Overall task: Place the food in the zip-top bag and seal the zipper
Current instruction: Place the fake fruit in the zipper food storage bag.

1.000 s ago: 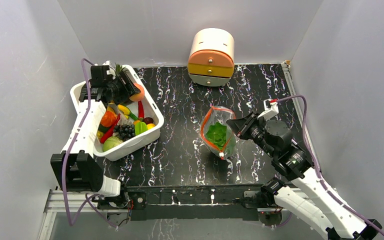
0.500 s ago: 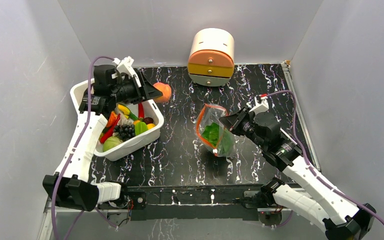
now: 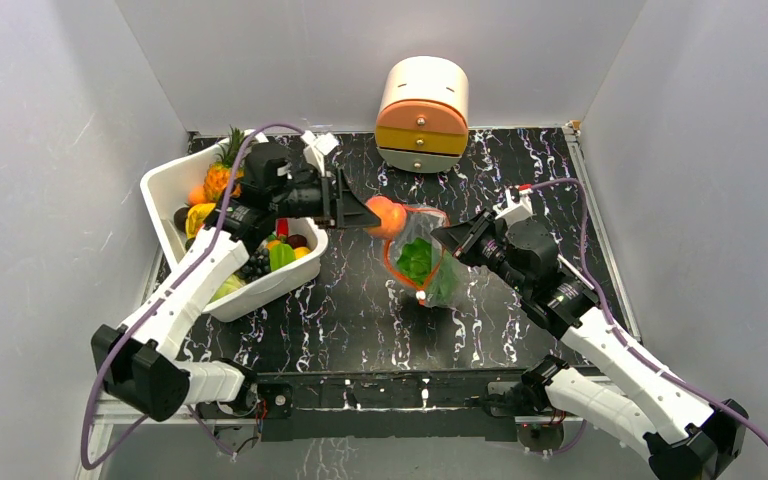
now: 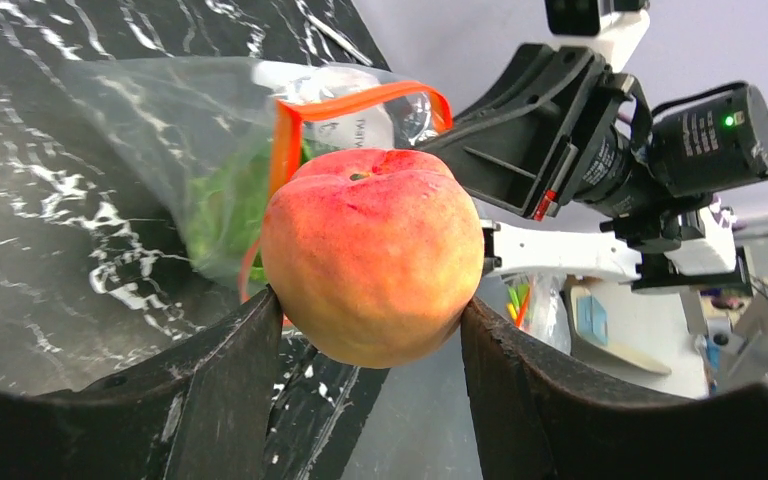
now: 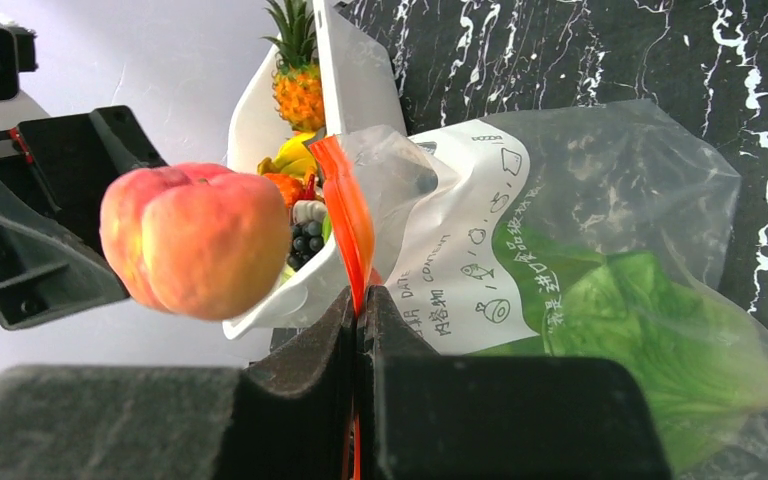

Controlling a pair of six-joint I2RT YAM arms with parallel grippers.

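My left end effector [image 3: 374,215] squeezes a round orange-red peach [image 4: 372,270] between both fingers. The peach's stem dimple points away from my fingers, toward the bag [image 5: 600,200] just beside it. My right end effector [image 5: 360,310] is pinched tight on the orange zipper [image 5: 350,215]. It holds the clear, crinkly bag with its mouth open toward the peach. A leafy green cabbage [image 5: 650,330] lies inside. My fingers hide part of the zipper. I cannot tell if the bag touches the black worktop [image 3: 520,170].
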